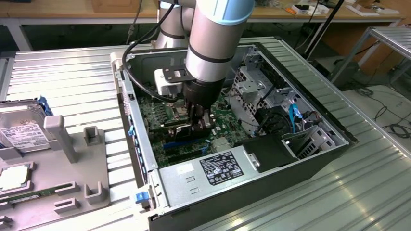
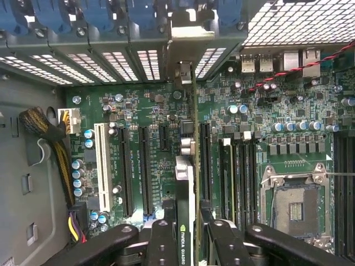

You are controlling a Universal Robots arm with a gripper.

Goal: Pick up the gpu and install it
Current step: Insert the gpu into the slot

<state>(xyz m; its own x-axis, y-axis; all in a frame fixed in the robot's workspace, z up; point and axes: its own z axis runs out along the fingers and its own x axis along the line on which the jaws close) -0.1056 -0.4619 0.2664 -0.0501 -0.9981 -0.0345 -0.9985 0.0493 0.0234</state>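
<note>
One gripper (image 2: 187,235) is clamped on the gpu (image 2: 186,177). In the wrist view you see the card edge-on, upright over the motherboard (image 2: 133,105) slots, its bracket (image 2: 191,39) at the rear openings. The exterior view adds the arm (image 1: 215,38) standing inside the open case (image 1: 270,190).

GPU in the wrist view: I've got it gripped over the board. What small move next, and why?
Probably a slow, straight push down toward the motherboard. The gripper is shut on the gpu, which stands edge-on and upright among the long black slots, its metal bracket near the rear openings. Whether its edge has met a slot is hidden.
</note>
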